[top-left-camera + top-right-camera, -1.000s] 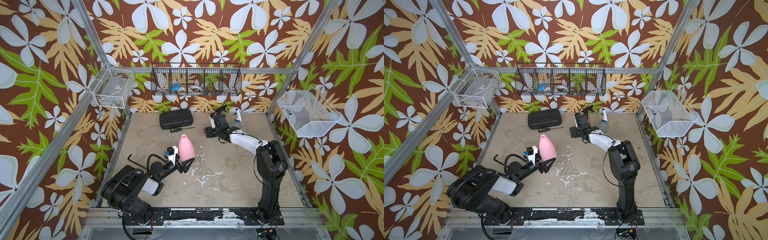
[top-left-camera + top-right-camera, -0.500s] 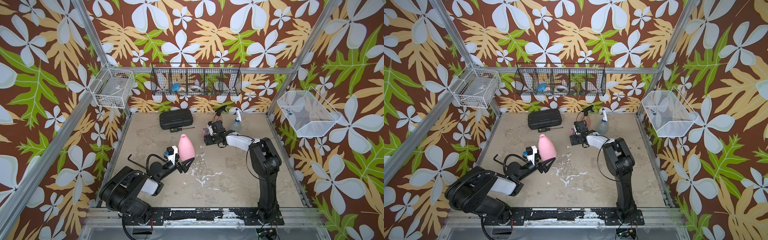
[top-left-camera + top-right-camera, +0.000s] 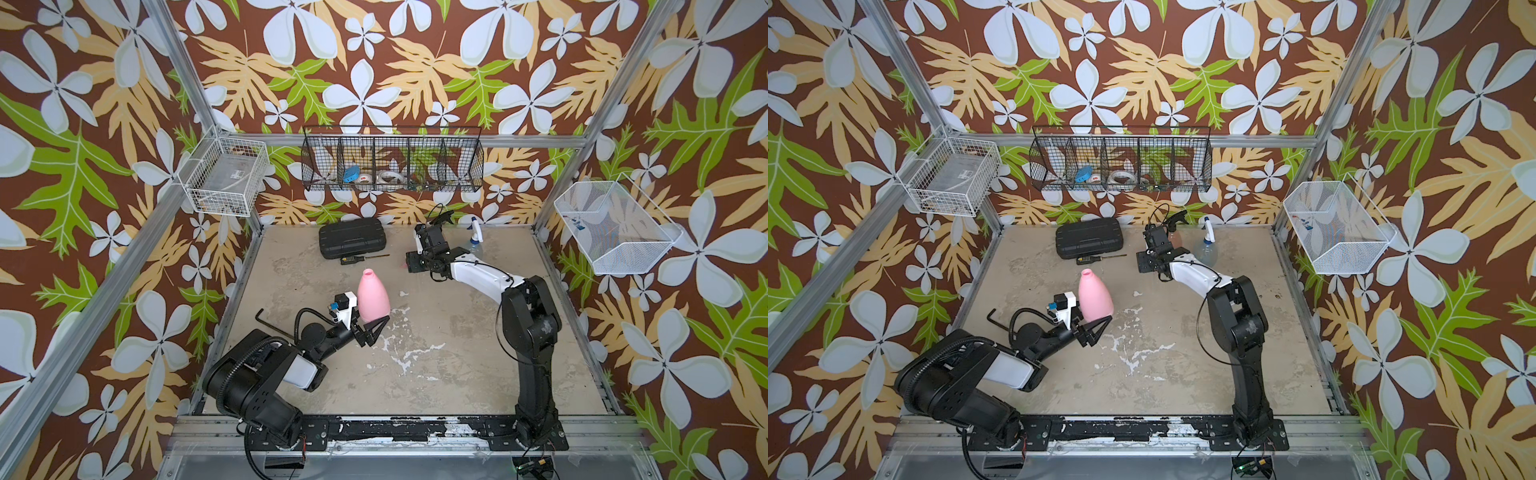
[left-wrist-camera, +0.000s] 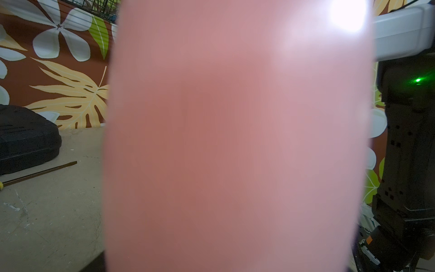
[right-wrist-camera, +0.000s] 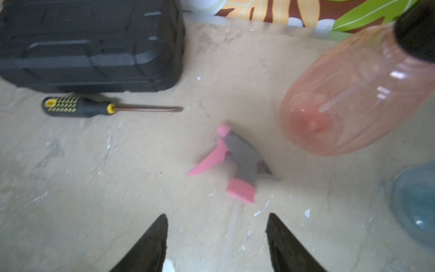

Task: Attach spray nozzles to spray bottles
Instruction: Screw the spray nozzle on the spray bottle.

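Your left claw (image 3: 373, 331) clasps the upright pink bottle (image 3: 372, 297) above the worktop (image 3: 440, 357). Farther back, your right claw (image 5: 216, 242) hangs parted, empty, over the flat-lying grey-and-pink nozzle (image 5: 237, 169). It is likely light and slippery; take its body, not the flimsy tube.

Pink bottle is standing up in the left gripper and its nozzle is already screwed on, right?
Not quite. The pink bottle does stand upright in the left gripper, but its neck is bare in both top views. The grey-and-pink nozzle lies on the table, seen in the right wrist view.
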{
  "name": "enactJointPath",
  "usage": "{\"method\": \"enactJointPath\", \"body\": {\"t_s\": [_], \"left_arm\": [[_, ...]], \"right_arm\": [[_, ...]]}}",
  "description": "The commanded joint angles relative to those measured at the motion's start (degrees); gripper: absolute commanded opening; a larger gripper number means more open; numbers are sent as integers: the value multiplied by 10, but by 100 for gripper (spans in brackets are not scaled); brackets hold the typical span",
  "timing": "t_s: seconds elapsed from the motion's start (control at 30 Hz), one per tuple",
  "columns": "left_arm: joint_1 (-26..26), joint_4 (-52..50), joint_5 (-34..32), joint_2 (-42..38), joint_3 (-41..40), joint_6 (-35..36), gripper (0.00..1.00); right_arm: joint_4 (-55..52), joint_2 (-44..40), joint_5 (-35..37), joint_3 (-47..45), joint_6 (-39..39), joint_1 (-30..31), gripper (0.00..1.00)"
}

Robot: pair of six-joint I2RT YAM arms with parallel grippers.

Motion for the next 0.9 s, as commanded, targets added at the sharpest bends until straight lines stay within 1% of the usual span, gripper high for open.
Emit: {"method": "enactJointPath", "body": {"t_s": [0.0, 0.03, 0.07, 0.2, 0.3, 0.5, 0.77, 0.87], "left_arm": [[0, 101, 6, -10, 1, 3, 67], [0, 92, 6, -14, 1, 8, 67], [-1, 83, 7, -18, 2, 13, 67], [0, 67, 9, -27, 8, 17, 67], [0, 63, 8, -32, 5, 26, 67], [0, 50, 9, -35, 9, 28, 68], [-1, 64, 10, -23, 14, 13, 68], [0, 65, 10, -24, 13, 11, 68]], "right_arm": [[-64, 47, 10, 55, 0, -1, 57], [-61, 57, 13, 63, -1, -2, 53], [-58, 65, 21, 69, 1, -2, 52], [-64, 95, 7, 96, 10, -11, 52], [-73, 109, 13, 112, 5, -12, 52], [-73, 123, 3, 113, 4, -18, 50], [-77, 150, -9, 129, 8, -17, 41], [-85, 162, -11, 142, 10, -18, 40]]}}
